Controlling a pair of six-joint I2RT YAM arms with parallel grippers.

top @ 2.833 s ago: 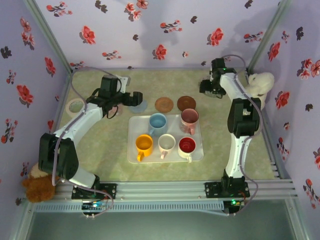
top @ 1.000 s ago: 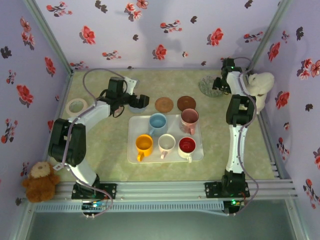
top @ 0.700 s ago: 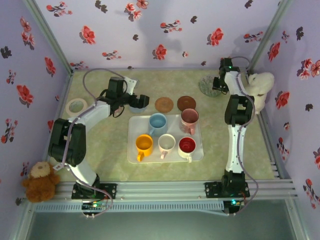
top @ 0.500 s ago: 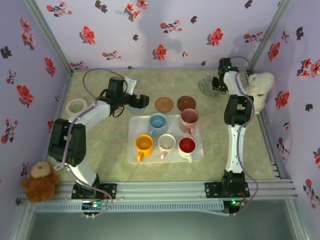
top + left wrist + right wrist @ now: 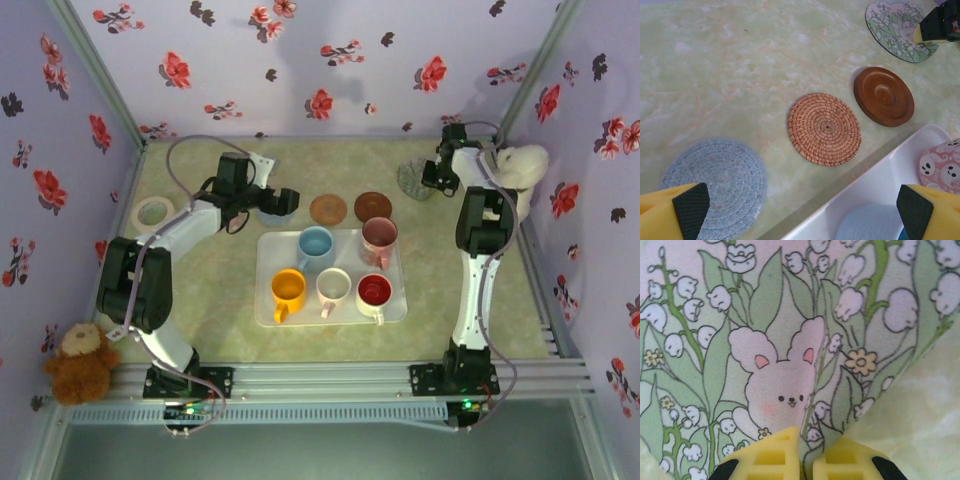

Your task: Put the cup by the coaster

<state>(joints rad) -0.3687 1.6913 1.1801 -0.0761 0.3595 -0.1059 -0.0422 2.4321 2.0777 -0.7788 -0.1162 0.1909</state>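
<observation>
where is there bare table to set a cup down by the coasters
Bare table lies behind the rattan coaster and wooden coaster, up to the back wall, left of the floral coaster. The strip between those coasters and the tray is narrow; the tray is full with five cups.

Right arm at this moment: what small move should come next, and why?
Probably carry the floral coaster a little toward the wooden coaster and lay it flat beside it. The right gripper is shut on the floral coaster's edge, which looks pinched up, and that coaster lies apart from the row behind the tray.
</observation>
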